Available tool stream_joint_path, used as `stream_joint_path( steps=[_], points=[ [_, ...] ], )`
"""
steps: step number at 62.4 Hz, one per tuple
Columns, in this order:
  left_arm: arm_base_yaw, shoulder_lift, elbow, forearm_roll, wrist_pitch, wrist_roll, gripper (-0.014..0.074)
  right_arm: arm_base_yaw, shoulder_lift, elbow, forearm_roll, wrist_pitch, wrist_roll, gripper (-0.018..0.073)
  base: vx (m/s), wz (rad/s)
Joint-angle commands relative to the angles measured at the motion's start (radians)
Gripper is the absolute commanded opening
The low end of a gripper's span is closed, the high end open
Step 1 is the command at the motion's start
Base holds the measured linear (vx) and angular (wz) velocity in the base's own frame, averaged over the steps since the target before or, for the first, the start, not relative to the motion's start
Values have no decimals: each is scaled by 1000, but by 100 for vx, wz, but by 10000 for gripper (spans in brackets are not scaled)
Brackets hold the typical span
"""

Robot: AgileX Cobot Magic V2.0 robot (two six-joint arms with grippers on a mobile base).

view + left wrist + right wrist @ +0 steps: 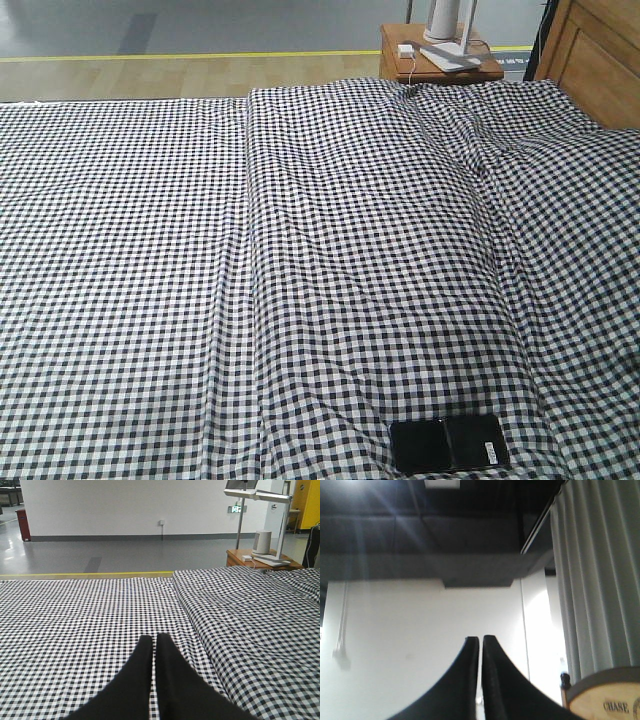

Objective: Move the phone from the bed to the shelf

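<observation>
The phone (449,444) is a flat glossy black slab with a white sticker near its right end. It lies on the bed (300,260) close to the bottom edge of the front view, right of centre. The bed's black-and-white check cloth fills most of that view. My left gripper (154,639) is shut and empty, held low over the check cloth (90,625); the phone does not show there. My right gripper (480,641) is shut and empty, raised and pointing up at a white wall and dark ceiling. The shelf stands on the small brown table, at the upper right of my left wrist view.
A small brown bedside table (440,60) with a white lamp base (448,48) stands past the bed's far right corner, also seen as the table (260,560). A wooden headboard (600,55) rises at the right. Grey floor with a yellow line (190,55) lies beyond the bed.
</observation>
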Motion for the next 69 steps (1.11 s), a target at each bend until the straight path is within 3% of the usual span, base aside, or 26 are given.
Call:
stream_joint_path(
  steps=[1,15,26,39,51,63,69],
  points=[
    [-4,-13,-21,-9,-72,-6,1,-7,111,-138,-9,79,-23,-3,0,0],
    [-4,-13,-21,-9,-72,-6,1,-7,349,-351,-3,393,-17,26,0,0],
    [-4,-13,-21,-9,-72,-6,1,-7,512,-421,33,581,-15,129,0,0],
    [-4,-13,-21,-9,-72,-6,1,-7,656,-421,73,694,-22,440,0,0],
    [-4,-13,-21,-9,-72,-6,1,-7,750,-421,70,698,-24,729,0,0],
    [-4,-13,-21,-9,-72,-6,1,-7,854,-428,68,673,-17,717,0,0],
    [-4,-13,-21,-9,-72,-6,1,-11,927,-472,65,736,19,714,0,0]
  ],
)
